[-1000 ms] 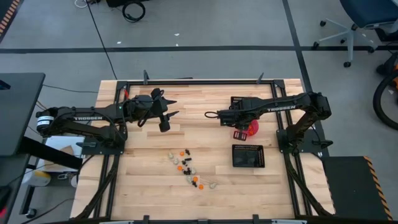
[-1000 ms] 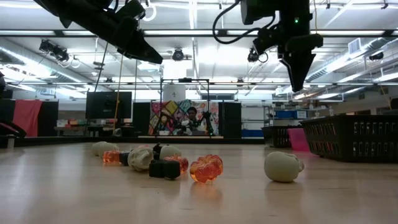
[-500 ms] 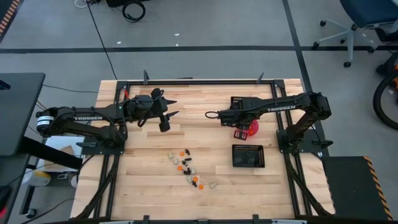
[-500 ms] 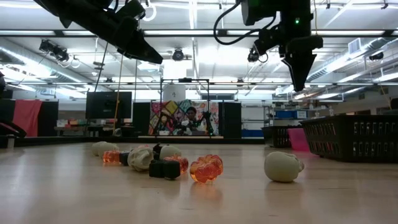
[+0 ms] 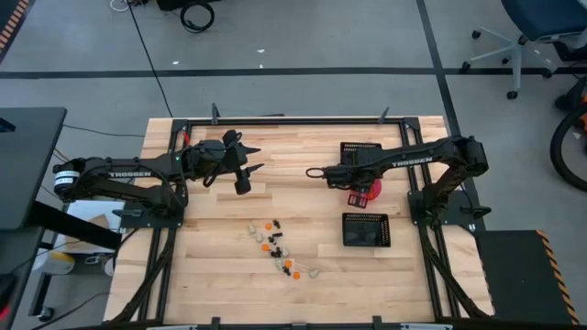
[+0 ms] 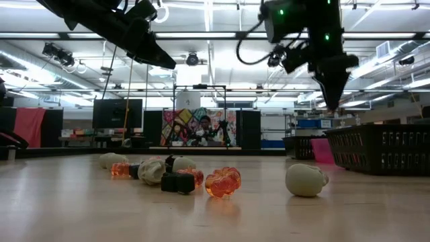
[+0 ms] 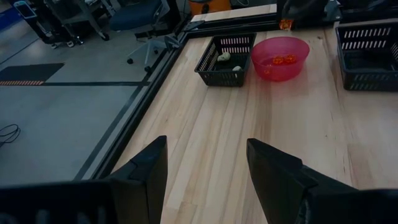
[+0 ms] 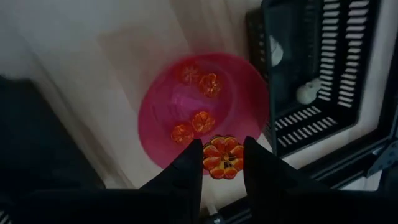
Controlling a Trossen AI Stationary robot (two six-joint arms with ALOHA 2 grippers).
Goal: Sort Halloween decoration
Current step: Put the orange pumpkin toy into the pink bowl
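**Step in hand:** delivery of one orange piece to the pink bowl.

**Right end effector** (image 8: 222,163): poised over the bowl (image 8: 163,106), fingers partly closed on an orange pumpkin (image 8: 223,155), pinched between the tips. The pumpkin hangs above the bowl's rim rather than its middle, as far as the right wrist view lets one judge. In the high view this end effector (image 5: 352,195) sits at the bowl (image 5: 372,190), between the two trays.

**Left end effector** (image 7: 206,163): partly open, nothing in it, raised over the far-left part of the worktop (image 5: 303,202), waiting.

**Bowl contents:** four orange pumpkins (image 8: 202,121) already lying inside.

**Trays:** far tray (image 8: 323,62) holds two pale cream pieces (image 8: 307,93); near tray (image 5: 366,229), contents not legible from above.

**Unsorted stock:** a loose pile (image 5: 278,249) of orange, black and cream trinkets at the worktop's middle front, well apart from bowl and trays. The low view shows an orange pumpkin (image 6: 222,182), a black piece (image 6: 177,182) and a cream one (image 6: 306,179) among them.

**Progress:** early to middle; most of the pile remains.

**Next move calls for:** a small shift inward so the pumpkin clears the rim, then parting the fingers to drop it; afterwards a return to the pile for another piece.
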